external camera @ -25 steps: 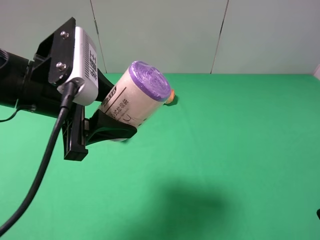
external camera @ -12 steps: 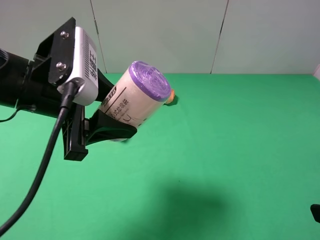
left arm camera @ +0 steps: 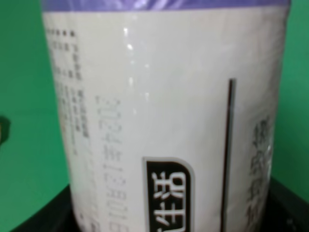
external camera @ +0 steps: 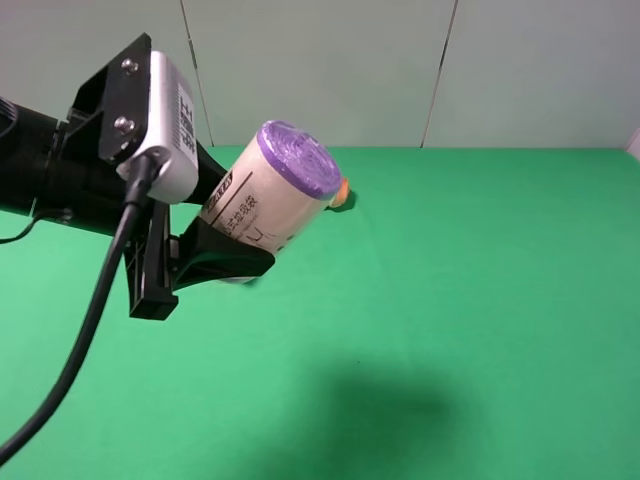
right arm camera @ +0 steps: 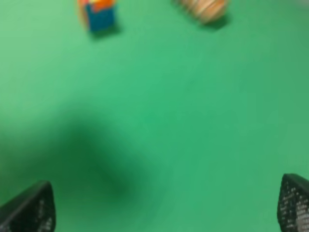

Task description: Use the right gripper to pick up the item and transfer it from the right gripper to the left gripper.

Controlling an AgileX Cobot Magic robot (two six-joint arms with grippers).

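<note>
The cream-white can point(external camera: 270, 195) with purple ends is held in the air over the left of the green table, tilted with one purple end up and to the right. My left gripper point(external camera: 235, 215), with the silver-grey box at its wrist, is shut on the can's lower part. In the left wrist view the can point(left arm camera: 164, 111) fills the picture, with black fingers point(left arm camera: 48, 215) at its sides. My right gripper point(right arm camera: 161, 205) is open and empty above bare green cloth. It is out of the exterior high view.
The green table point(external camera: 450, 300) lies below, with a dark shadow at its front middle. The orange ribbed roll point(external camera: 342, 194) peeks out behind the can and shows in the right wrist view point(right arm camera: 205, 7). The multicoloured cube point(right arm camera: 96, 12) lies near it.
A black tip of the right arm showed at the bottom right edge of the exterior high view and has now left it. The left gripper and can have hardly moved.
</note>
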